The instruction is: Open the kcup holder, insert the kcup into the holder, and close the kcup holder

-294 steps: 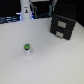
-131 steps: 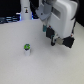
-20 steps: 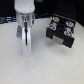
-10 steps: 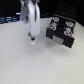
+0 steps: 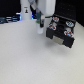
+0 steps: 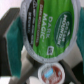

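- looking at the exterior view, the kcup holder (image 5: 61,31) sits toward the far edge of the pale counter (image 5: 30,60), on the exterior view's right, with its drawer pulled out toward the camera
- the open tray shows round pod slots, and a few look filled with pods (image 5: 68,23) with lighter tops, though it's too blurry to count them
- the arm is up over the far side of the counter, just beside the holder on the exterior view's left, with the claw (image 5: 39,26) pointing down
- the claw is pinching the kcup (image 6: 49,26): in the wrist view the green foil lid fills most of the frame, with "dark magic" printed on it, and the teal fingers (image 6: 17,35) press on either side
- in the exterior view the kcup (image 5: 38,22) is a small white shape with a bit of green at the claw, held off the counter surface
- below the held cup in the wrist view there's another pod (image 6: 49,73) with a brownish-red top sitting in a slot of the tray
- the arm's own tall white base column stands at the far edge
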You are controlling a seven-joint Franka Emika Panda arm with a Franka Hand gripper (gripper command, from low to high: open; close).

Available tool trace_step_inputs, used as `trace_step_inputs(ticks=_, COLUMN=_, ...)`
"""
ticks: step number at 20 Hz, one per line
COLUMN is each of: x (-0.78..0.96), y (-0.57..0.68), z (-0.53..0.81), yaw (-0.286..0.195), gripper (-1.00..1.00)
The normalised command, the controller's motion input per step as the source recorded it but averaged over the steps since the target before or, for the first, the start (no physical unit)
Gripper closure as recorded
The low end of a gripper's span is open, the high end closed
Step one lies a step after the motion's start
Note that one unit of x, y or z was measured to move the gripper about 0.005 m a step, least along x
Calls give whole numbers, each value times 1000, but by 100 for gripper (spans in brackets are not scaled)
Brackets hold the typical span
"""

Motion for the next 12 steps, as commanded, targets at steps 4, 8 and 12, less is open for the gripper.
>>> trace_step_inputs(ticks=4, x=31, y=687, z=435, yaw=9, gripper=100)
trace_step_inputs(ticks=8, x=43, y=690, z=328, yaw=13, gripper=100)
trace_step_inputs(ticks=12, x=18, y=684, z=187, yaw=26, gripper=100)
